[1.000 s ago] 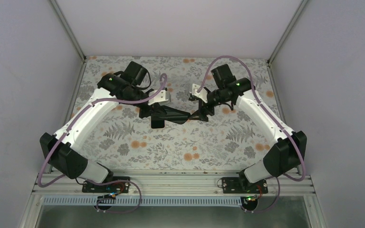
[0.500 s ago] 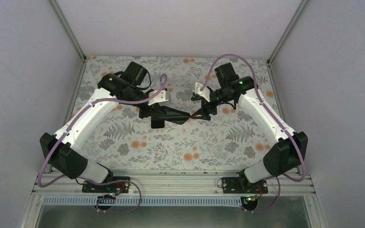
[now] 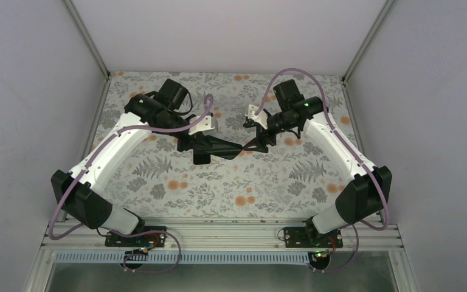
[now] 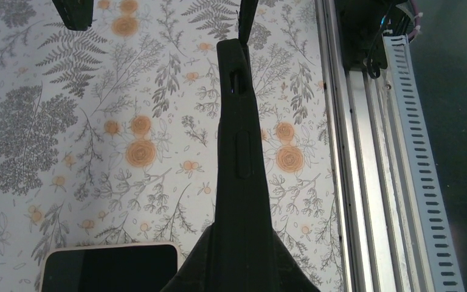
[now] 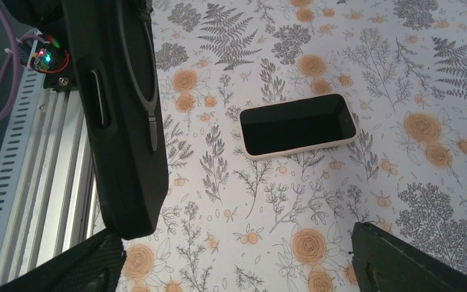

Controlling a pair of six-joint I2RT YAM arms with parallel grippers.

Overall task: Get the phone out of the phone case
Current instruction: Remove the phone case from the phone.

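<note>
My left gripper [image 3: 202, 143] is shut on the black phone case [image 3: 225, 147] and holds it above the table. In the left wrist view the case [image 4: 238, 140] runs edge-on away from that gripper [image 4: 241, 274]. The phone [image 5: 298, 125], dark screen up with a pale rim, lies flat on the table outside the case; its corner shows in the left wrist view [image 4: 109, 269]. My right gripper [image 3: 251, 144] is open at the case's far end. In the right wrist view [image 5: 237, 267] the case's tip [image 5: 121, 152] hangs just above the left finger [image 5: 67, 267], not clamped.
The floral table cover [image 3: 231, 188] spreads under both arms. An aluminium rail [image 3: 219, 234] runs along the near edge, and it also shows in the left wrist view [image 4: 365, 152]. White walls enclose the left, right and back sides.
My right arm has shifted slightly at the case's tip. My left arm and the case have stayed in place.
</note>
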